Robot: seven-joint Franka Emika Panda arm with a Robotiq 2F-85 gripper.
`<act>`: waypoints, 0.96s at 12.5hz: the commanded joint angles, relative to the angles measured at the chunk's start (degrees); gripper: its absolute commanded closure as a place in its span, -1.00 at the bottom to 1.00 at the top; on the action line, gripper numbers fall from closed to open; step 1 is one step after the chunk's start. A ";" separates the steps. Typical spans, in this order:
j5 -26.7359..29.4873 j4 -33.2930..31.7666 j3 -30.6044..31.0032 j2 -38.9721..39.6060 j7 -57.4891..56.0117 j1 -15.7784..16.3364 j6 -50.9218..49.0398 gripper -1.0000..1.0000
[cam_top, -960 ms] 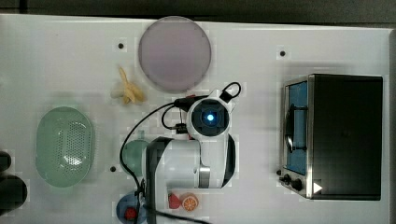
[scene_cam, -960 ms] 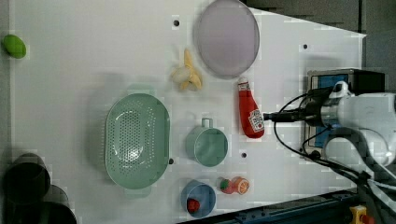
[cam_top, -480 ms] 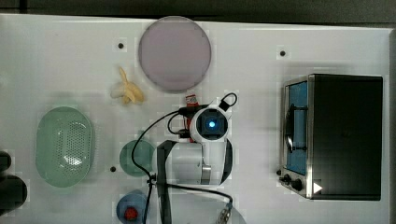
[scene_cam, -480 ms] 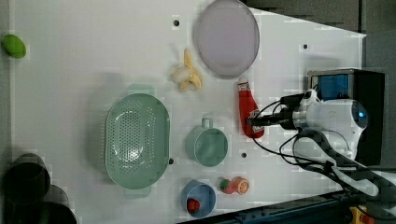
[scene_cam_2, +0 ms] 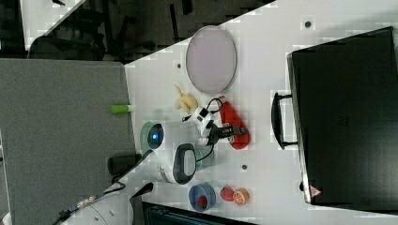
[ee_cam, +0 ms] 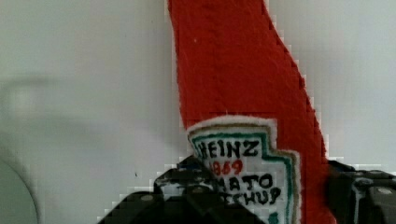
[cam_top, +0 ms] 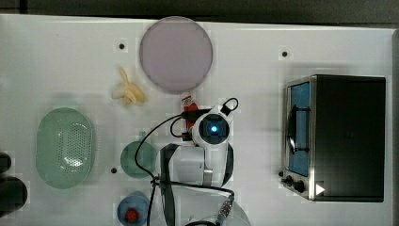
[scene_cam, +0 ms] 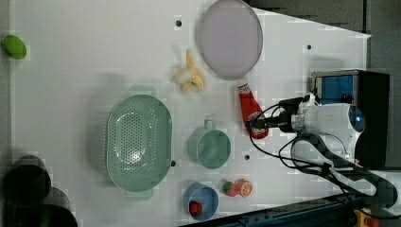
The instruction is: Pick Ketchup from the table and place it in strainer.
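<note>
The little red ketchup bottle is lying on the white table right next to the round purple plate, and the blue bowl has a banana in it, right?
Not quite. The little red ketchup bottle does lie on the white table beside the round purple plate, but the blue bowl holds a small red thing, not a banana. The left view shows the yellow banana lying on the table near the plate.

One ketchup (scene_cam: 249,109). One strainer (scene_cam: 138,142). One green cup (scene_cam: 210,147). One round plate (scene_cam: 230,38). One banana (scene_cam: 189,77). One blue bowl (scene_cam: 201,201). One toaster oven (cam_top: 336,137).
</note>
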 commanded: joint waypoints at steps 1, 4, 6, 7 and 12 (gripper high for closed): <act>0.46 0.57 0.25 -4.62 -1.83 0.05 -0.93 -0.26; 0.48 0.56 0.03 -11.72 -1.84 0.04 -6.90 -0.26; 0.54 0.88 0.05 -18.00 -1.16 0.06 -14.37 -0.26; 0.56 1.24 0.27 -21.42 -0.76 0.10 -18.70 -0.26; 0.69 7.74 5.73 -32.99 7.99 0.97 -41.19 -0.26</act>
